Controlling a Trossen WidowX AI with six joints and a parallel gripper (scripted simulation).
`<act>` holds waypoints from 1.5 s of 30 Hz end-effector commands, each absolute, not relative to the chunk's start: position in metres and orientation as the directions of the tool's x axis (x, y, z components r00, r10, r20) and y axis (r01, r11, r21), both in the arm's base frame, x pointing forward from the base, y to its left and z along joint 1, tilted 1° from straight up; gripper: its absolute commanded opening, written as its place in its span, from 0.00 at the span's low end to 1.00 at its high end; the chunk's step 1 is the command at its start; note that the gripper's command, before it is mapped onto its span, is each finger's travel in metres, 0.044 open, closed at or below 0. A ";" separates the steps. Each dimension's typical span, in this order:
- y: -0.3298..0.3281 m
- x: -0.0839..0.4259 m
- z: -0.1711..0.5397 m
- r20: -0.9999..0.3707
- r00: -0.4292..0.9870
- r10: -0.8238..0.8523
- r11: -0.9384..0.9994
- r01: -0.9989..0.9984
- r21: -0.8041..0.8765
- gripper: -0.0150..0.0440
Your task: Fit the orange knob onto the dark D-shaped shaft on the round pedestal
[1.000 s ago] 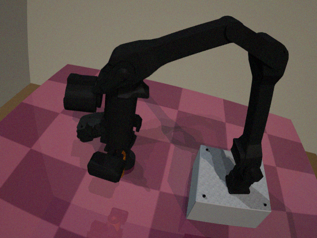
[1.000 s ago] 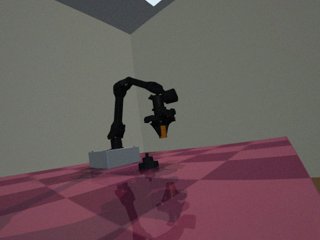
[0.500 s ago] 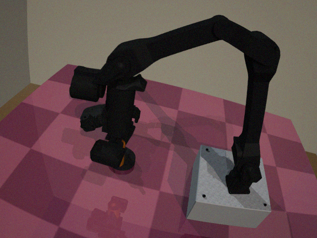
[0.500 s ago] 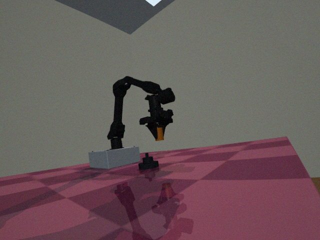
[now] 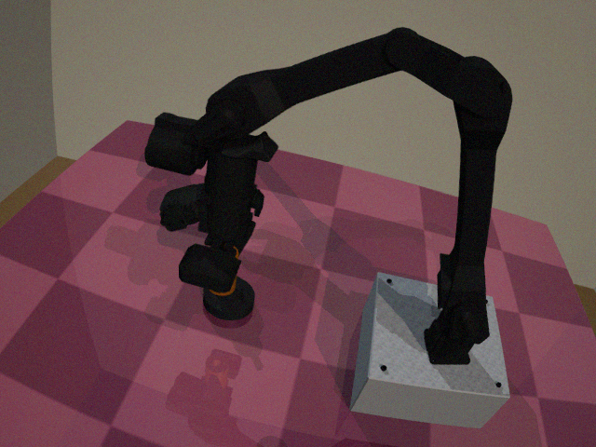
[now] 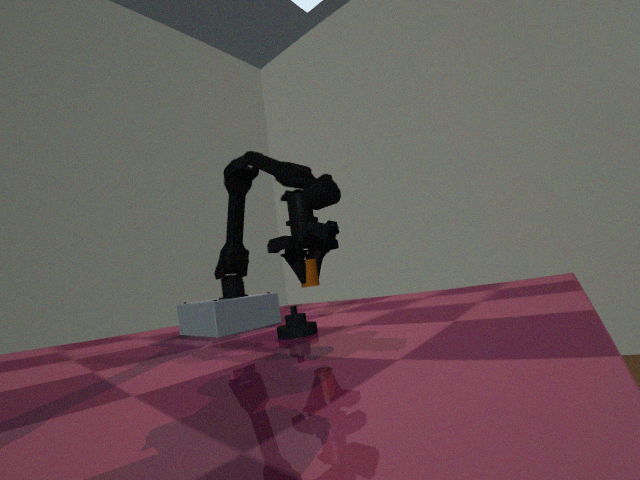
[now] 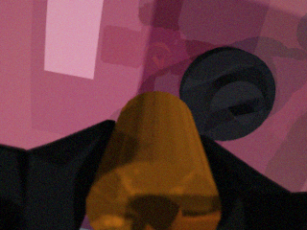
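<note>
The orange knob [image 6: 311, 272] [image 7: 158, 149] is held wide end down. My gripper [image 6: 310, 269] [image 7: 155, 135] is shut on it, one finger on each side. In the top view a finger hides most of the knob. The dark round pedestal [image 5: 231, 308] [image 6: 297, 331] [image 7: 192, 91] stands on the table. Its thin shaft [image 6: 293, 310] points up, with a visible gap below the knob. In the exterior view the knob is above and slightly right of the shaft; in the wrist view the pedestal is beyond and right of the knob. The shaft's flat side cannot be made out.
The pale box [image 5: 433, 409] [image 6: 197, 319] carries the arm's base, right of the pedestal in the top view and left of it in the exterior view. The pink checked table [image 5: 269, 409] [image 6: 491, 403] shows reflections and shadows of the arm.
</note>
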State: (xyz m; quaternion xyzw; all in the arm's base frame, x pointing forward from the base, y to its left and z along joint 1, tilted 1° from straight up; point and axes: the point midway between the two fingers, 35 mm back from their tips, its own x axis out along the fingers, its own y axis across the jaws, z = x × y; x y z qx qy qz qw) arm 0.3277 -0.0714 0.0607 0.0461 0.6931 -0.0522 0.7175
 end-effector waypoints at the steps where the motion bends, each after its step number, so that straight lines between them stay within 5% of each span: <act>1: -0.087 0.328 0.060 -0.999 0.042 -0.011 0.991 0.133 -0.006 0.25; 45: -0.136 0.323 0.025 -0.999 0.036 -0.014 0.992 0.128 -0.009 0.25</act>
